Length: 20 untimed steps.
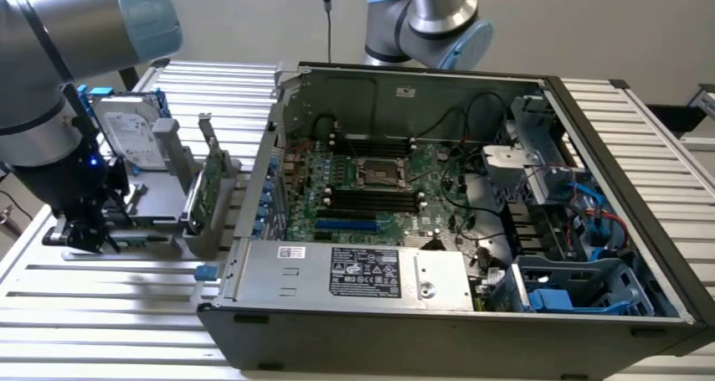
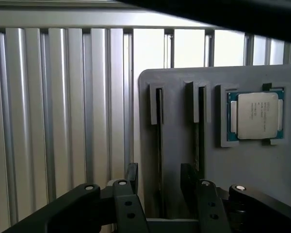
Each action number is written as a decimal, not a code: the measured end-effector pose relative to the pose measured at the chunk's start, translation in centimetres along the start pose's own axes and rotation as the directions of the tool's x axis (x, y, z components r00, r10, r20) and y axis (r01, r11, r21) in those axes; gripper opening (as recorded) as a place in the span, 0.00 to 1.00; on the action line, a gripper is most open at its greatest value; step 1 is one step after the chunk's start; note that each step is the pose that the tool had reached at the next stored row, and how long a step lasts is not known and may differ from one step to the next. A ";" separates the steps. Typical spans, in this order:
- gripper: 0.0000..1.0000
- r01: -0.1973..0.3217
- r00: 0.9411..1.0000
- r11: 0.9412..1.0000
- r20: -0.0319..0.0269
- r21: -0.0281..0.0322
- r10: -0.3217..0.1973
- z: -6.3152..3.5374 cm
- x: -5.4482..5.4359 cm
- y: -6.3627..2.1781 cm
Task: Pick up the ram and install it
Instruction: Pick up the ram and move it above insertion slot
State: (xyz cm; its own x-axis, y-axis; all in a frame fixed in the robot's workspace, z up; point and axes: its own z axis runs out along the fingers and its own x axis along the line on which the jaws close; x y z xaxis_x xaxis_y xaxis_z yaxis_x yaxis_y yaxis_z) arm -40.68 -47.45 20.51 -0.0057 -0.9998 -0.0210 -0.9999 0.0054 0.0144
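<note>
Arm (image 1: pixel 50 88) pointing down, end effector (image 2: pixel 159 172) jaws spread apart.

Slatted aluminium table (image 2: pixel 53 121) under a grey holder (image 2: pixel 177 97) lying on it. Two narrow slots side by side in the holder, and beside them a square recess with a CPU (image 2: pixel 256 115), metal lid facing the camera. In the slot nearer the CPU, a ram (image 2: pixel 198 141) standing on edge, greenish along its thin side. In the farther slot (image 2: pixel 159 141), a dark thin strip, too narrow to name. Black claw (image 2: pixel 160 177) spread wide, one finger (image 2: pixel 132 175) on each side of that farther slot, gripping nothing.
</note>
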 end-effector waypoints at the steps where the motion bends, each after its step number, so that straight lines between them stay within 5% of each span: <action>1: 0.48 0.002 1.000 1.000 0.000 -0.001 -0.002 0.12 0.0 0.00; 10: 0.48 0.020 1.000 1.000 0.000 -0.023 -0.020 0.55 0.0 -0.62; 20: 0.48 0.053 0.999 0.998 0.000 -0.026 -0.053 0.58 -0.2 -0.69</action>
State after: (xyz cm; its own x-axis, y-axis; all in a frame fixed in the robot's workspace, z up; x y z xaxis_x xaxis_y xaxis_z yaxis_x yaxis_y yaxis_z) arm -39.99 -47.23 19.93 0.0472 -0.9987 -0.0214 -0.9981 -0.0480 0.0393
